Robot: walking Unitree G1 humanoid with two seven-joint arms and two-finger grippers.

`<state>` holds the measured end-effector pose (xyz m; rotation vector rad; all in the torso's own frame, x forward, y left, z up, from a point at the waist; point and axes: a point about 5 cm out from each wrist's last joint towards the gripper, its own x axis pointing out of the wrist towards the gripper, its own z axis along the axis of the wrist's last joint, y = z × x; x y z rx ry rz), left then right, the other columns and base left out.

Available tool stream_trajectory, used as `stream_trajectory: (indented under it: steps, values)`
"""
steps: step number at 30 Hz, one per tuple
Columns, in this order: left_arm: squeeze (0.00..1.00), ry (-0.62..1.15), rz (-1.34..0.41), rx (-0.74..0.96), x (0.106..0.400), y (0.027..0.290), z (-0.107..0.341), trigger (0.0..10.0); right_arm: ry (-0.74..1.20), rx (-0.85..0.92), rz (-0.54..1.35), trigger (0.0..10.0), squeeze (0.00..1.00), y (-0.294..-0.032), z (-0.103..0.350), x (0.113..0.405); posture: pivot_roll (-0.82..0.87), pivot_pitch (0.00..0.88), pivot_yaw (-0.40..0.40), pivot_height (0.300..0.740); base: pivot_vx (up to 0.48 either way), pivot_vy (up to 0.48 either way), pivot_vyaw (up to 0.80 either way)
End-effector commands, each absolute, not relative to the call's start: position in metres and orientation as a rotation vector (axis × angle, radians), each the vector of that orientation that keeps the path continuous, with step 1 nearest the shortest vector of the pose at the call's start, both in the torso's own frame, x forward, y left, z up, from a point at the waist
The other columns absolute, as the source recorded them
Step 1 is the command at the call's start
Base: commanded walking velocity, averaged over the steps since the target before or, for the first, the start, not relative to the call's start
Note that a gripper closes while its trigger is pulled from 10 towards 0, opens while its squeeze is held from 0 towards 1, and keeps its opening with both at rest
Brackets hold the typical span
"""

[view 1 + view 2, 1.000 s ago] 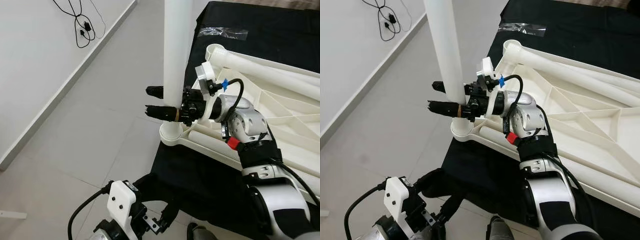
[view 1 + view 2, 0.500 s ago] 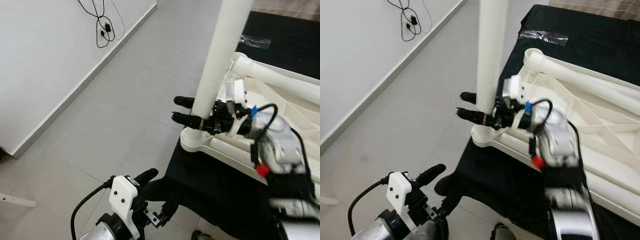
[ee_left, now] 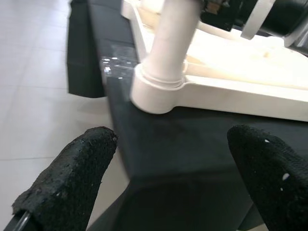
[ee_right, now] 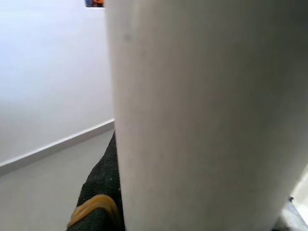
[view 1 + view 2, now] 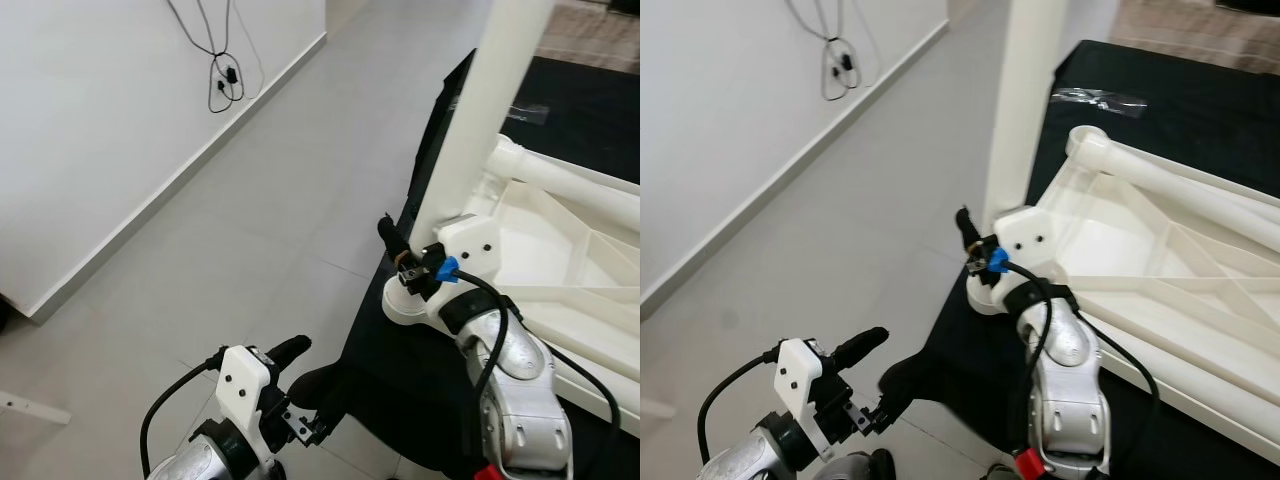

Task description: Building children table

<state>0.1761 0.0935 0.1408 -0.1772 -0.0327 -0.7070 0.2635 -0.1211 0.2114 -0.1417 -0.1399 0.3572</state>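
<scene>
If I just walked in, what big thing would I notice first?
A tall white table leg stands straight up from the corner socket of an upside-down white tabletop, which lies on a black cloth. The right gripper is clamped on the leg just above the socket. The left gripper hangs open lower down, beside the cloth's edge, above the grey tiled floor.
</scene>
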Motion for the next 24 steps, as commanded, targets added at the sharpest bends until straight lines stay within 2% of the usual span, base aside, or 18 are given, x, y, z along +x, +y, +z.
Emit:
stream_trajectory:
  steps: [1, 2, 3, 4, 5, 8, 10, 12, 13, 15, 16, 17, 19, 20, 22, 24]
  values:
    - [0.00, -0.017, -0.702, -0.180, 0.174, 0.094, 0.137, 10.0, 0.056, -0.092, 0.358, 10.0, 0.00, -0.124, 0.182, 0.270, 0.06, 0.248, 0.013, 0.740, 0.000, 0.000, 0.00]
    - [0.00, -0.018, -0.700, -0.181, 0.174, 0.093, 0.137, 10.0, -0.001, -0.018, 0.421, 10.0, 1.00, -0.120, 0.194, 0.277, 0.06, 0.250, 0.013, 0.740, 0.000, 0.000, 0.00]
    - [0.00, -0.018, -0.700, -0.181, 0.174, 0.093, 0.137, 10.0, -0.001, -0.018, 0.421, 10.0, 1.00, -0.120, 0.194, 0.277, 0.06, 0.250, 0.013, 0.740, 0.000, 0.000, 0.00]
    - [0.00, -0.019, -0.701, -0.182, 0.173, 0.093, 0.137, 10.0, -0.094, 0.087, 0.599, 10.0, 1.00, -0.113, 0.214, 0.283, 0.06, 0.252, 0.015, 0.740, 0.000, 0.000, 0.00]
    - [0.00, -0.020, -0.701, -0.184, 0.173, 0.093, 0.137, 10.0, -0.146, 0.078, 0.721, 10.0, 1.00, -0.112, 0.225, 0.285, 0.07, 0.253, 0.018, 0.740, 0.000, 0.000, 0.00]
    - [0.00, -0.020, -0.702, -0.185, 0.173, 0.093, 0.137, 10.0, -0.173, 0.057, 0.789, 10.0, 1.00, -0.111, 0.231, 0.284, 0.07, 0.253, 0.018, 0.740, 0.000, 0.000, 0.00]
    - [0.00, -0.021, -0.703, -0.188, 0.171, 0.093, 0.138, 10.0, -0.233, -0.019, 0.978, 10.0, 1.00, -0.110, 0.247, 0.281, 0.08, 0.266, 0.025, 0.740, 0.000, 0.000, 0.00]
    - [0.00, -0.021, -0.703, -0.189, 0.171, 0.092, 0.139, 10.0, -0.243, -0.037, 1.040, 10.0, 1.00, -0.109, 0.251, 0.280, 0.08, 0.266, 0.025, 0.740, 0.000, 0.000, 0.00]
    - [0.00, -0.020, -0.704, -0.190, 0.169, 0.092, 0.139, 10.0, -0.238, -0.103, 1.144, 10.0, 0.30, -0.109, 0.253, 0.281, 0.10, 0.274, 0.028, 0.740, 0.000, 0.000, 0.00]
    - [0.00, -0.020, -0.705, -0.191, 0.169, 0.092, 0.140, 10.0, -0.226, -0.147, 1.205, 10.0, 0.30, -0.109, 0.253, 0.282, 0.10, 0.274, 0.028, 0.740, 0.000, 0.000, 0.00]
    - [0.00, -0.018, -0.707, -0.191, 0.167, 0.092, 0.140, 10.0, -0.205, -0.147, 1.262, 10.0, 0.00, -0.111, 0.252, 0.289, 0.12, 0.283, 0.029, 0.740, 0.000, 0.000, 0.00]
    - [0.00, -0.018, -0.707, -0.191, 0.167, 0.092, 0.140, 10.0, -0.205, -0.147, 1.262, 10.0, 0.00, -0.111, 0.252, 0.289, 0.12, 0.283, 0.029, 0.740, 0.000, 0.000, 0.00]
    - [0.00, -0.011, -0.705, -0.191, 0.162, 0.091, 0.142, 10.0, -0.210, -0.140, 1.322, 10.0, 0.00, -0.112, 0.257, 0.314, 0.15, 0.299, 0.030, 0.740, 0.000, 0.000, 0.00]
    - [0.00, -0.011, -0.705, -0.191, 0.162, 0.091, 0.142, 10.0, -0.210, -0.140, 1.322, 10.0, 0.00, -0.112, 0.257, 0.314, 0.15, 0.299, 0.030, 0.740, 0.000, 0.000, 0.00]
    - [0.00, -0.005, -0.702, -0.187, 0.157, 0.092, 0.143, 10.0, -0.226, -0.077, 1.352, 10.0, 0.00, -0.106, 0.263, 0.335, 0.17, 0.308, 0.032, 0.740, 0.000, 0.000, 0.00]
    - [0.00, -0.001, -0.699, -0.185, 0.154, 0.092, 0.144, 10.0, -0.228, -0.068, 1.355, 10.0, 0.00, -0.103, 0.264, 0.341, 0.19, 0.317, 0.034, 0.740, 0.000, 0.000, 0.00]
